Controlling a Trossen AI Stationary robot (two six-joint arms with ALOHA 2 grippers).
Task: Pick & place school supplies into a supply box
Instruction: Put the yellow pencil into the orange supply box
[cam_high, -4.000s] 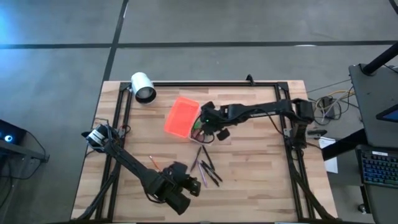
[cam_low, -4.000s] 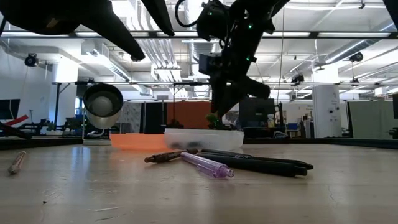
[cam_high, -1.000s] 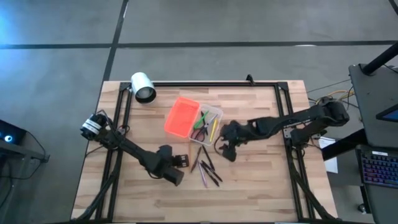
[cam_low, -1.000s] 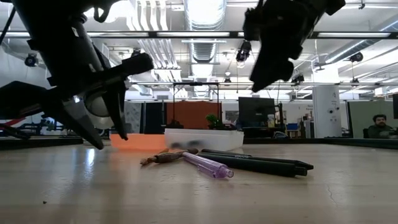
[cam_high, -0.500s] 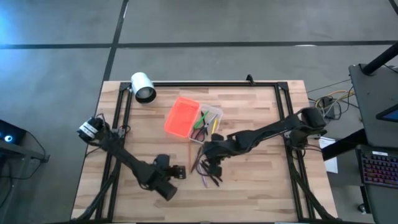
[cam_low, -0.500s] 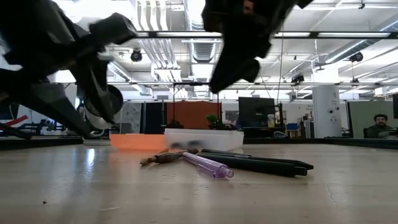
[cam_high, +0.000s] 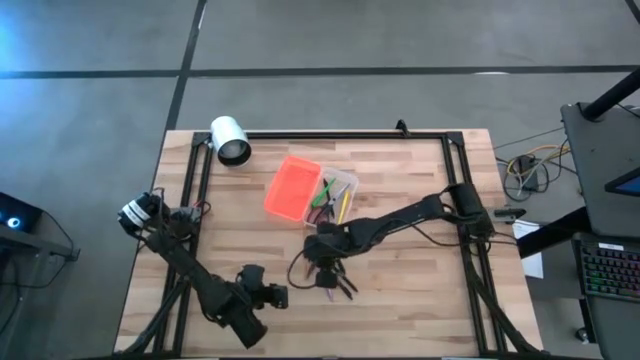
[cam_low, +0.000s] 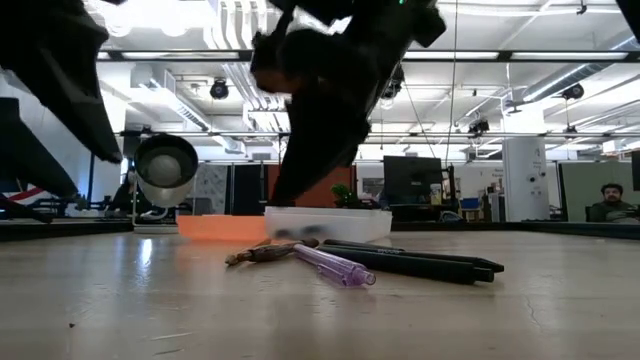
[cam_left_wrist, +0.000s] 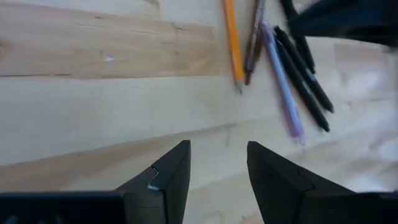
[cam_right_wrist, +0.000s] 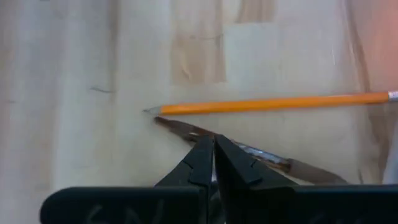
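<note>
A translucent purple pen (cam_low: 335, 265) lies on the pale wooden table top (cam_low: 320, 310) just below centre, its tip toward 4 o'clock. Two long black pens (cam_low: 420, 262) rest just beside it at 3 o'clock. A brown pencil (cam_low: 262, 253) lies toward 9 o'clock of them. Behind stands the clear plastic tray (cam_low: 328, 223), its flat orange lid (cam_low: 222, 227) at 9 o'clock. A white cylinder (cam_low: 166, 170) shows at 10 o'clock. A blurred dark arm (cam_low: 330, 90) hangs at 12 o'clock.

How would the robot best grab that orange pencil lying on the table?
Judging by its pose, from straight above, at mid-shaft. The orange pencil lies flat on the wood, its far side bare, a brown pencil touching near its tip, so fingers should straddle it clear of the tip.
</note>
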